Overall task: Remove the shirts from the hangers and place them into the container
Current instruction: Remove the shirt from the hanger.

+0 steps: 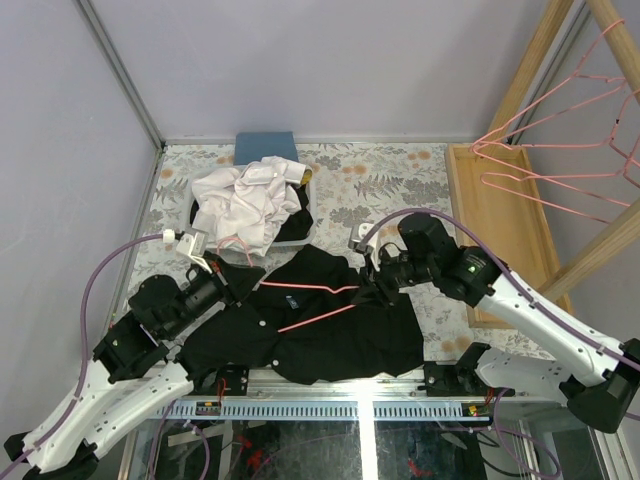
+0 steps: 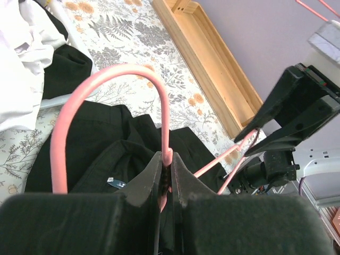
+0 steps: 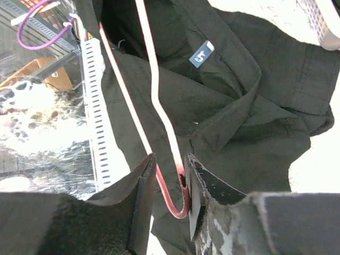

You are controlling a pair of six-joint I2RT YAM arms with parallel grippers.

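Note:
A large black shirt [image 1: 330, 340] lies spread on the table near the front edge, with a pink hanger [image 1: 310, 287] held above it. My left gripper [image 1: 243, 286] is shut on the base of that hanger's hook [image 2: 164, 106], over the shirt's collar [image 2: 106, 138]. My right gripper [image 1: 372, 292] is at the hanger's far end. Its jaws stand a little apart around the bent corner of the wire [image 3: 178, 204], and the right finger [image 3: 199, 178] touches it. The white container [image 1: 314, 210] behind holds a white shirt [image 1: 240, 205] and dark cloth.
A folded blue cloth [image 1: 265, 145] lies behind the container. The long wooden tray [image 1: 495, 220] runs along the right side. Several bare pink hangers [image 1: 560, 150] hang from a wooden rack at the upper right. The table's metal front rail [image 1: 330, 408] is just below the shirt.

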